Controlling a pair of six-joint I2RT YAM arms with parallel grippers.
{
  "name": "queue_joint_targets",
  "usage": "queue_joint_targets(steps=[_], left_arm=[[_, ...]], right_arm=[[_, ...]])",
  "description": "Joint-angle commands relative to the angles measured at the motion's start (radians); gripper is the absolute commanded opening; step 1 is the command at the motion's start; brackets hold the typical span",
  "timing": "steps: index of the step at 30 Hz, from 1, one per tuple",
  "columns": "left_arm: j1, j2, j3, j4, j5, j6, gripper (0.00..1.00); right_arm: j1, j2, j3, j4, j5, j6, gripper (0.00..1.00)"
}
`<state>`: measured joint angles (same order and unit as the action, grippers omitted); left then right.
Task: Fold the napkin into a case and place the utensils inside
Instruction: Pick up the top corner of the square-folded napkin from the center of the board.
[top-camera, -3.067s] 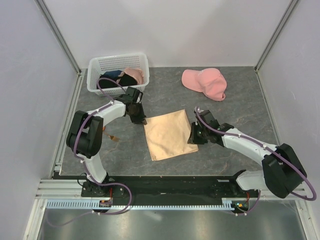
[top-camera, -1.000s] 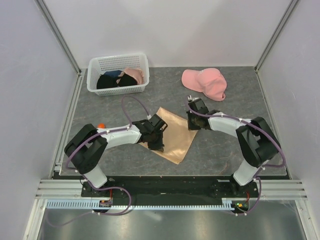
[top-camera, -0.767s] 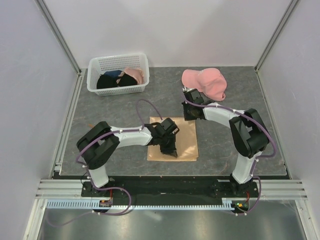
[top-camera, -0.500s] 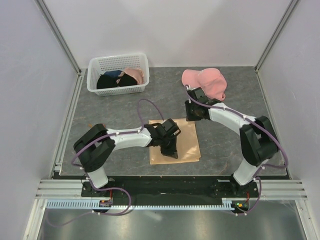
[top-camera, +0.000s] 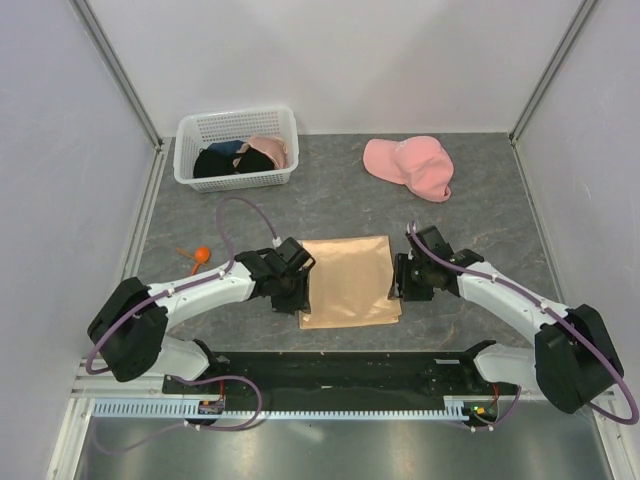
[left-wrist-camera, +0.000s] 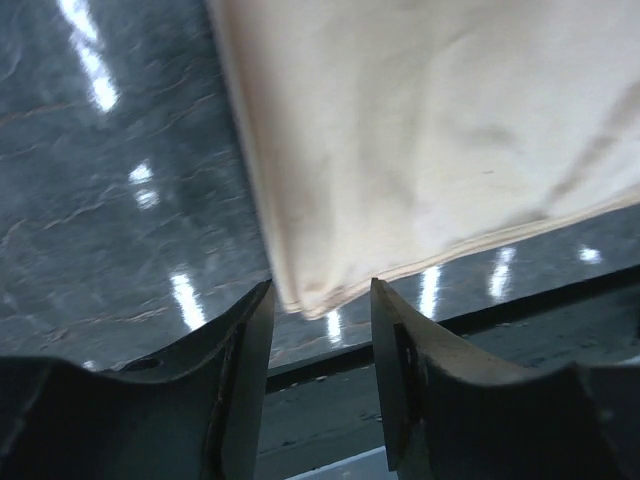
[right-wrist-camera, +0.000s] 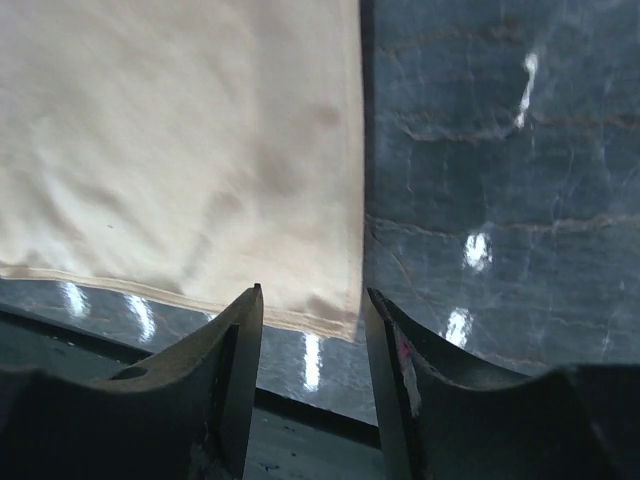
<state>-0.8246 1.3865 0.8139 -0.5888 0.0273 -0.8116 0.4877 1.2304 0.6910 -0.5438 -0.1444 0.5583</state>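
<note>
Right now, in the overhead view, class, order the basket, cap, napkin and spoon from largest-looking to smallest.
1. The basket and the napkin: nearly alike in spread, too close to rank.
2. The cap: clearly smaller than both.
3. The spoon: by far the smallest, just an orange bowl and a thin handle.

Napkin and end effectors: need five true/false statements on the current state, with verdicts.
1. The napkin lies flat on the table. True.
2. The left end effector is clamped on a napkin corner. False: its fingers stand apart, with the corner loose between them.
3. The right end effector is open. True.
4. The pink cap sits in the basket. False: it lies on the table, apart from the basket.
5. The spoon lies on the napkin. False: it lies on the table to the napkin's left.
</note>
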Motion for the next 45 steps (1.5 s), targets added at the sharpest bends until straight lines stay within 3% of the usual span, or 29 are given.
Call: queue_joint_targets(steps=[1, 9, 23, 32, 42, 45], left_arm=[[0.021, -0.018, -0.056, -0.02, 0.025, 0.046, 0.54], [0.031, 0.008, -0.087, 0.02, 0.074, 0.032, 0.53], [0.036, -0.044, -0.213, 0.113, 0.137, -0.037, 0.37], [0.045, -0.092, -0.265, 0.147, 0.167, -0.06, 0.23], [0.045, -0.118, -0.297, 0.193, 0.186, -0.074, 0.15], [0.045, -0.126, -0.303, 0.198, 0.186, -0.077, 0.12]], right_arm=[[-0.003, -0.049, -0.065, -0.007, -0.011, 0.064, 0.52], [-0.001, -0.072, -0.113, 0.018, -0.007, 0.1, 0.52], [-0.003, -0.106, -0.173, 0.056, -0.038, 0.138, 0.5], [-0.001, -0.134, -0.211, 0.073, -0.08, 0.16, 0.41], [-0.001, -0.146, -0.231, 0.102, -0.118, 0.183, 0.35], [-0.003, -0.146, -0.231, 0.102, -0.119, 0.184, 0.29]])
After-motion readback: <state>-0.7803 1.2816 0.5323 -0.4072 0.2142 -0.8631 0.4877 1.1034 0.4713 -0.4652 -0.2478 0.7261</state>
